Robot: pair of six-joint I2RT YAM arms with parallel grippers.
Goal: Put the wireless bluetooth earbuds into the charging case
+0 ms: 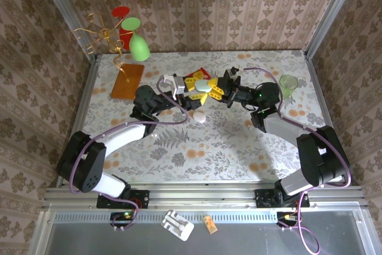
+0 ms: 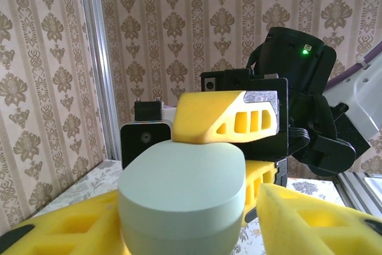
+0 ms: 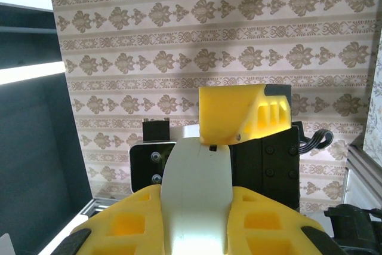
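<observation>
I am holding the charging case [image 2: 179, 177] in the air above the middle of the table [image 1: 239, 147], in my right pincer. My left pincer [image 2: 188, 210] is closing on it across its wide sides. My right pincer [image 3: 197, 207] is pinching its flat faces, fingers nearly together. The case is looking smooth, hard and light, so I am judging it slippery. The flat faces are giving a surer hold than the rounded edge. The earbuds are too small for me to find here.
</observation>
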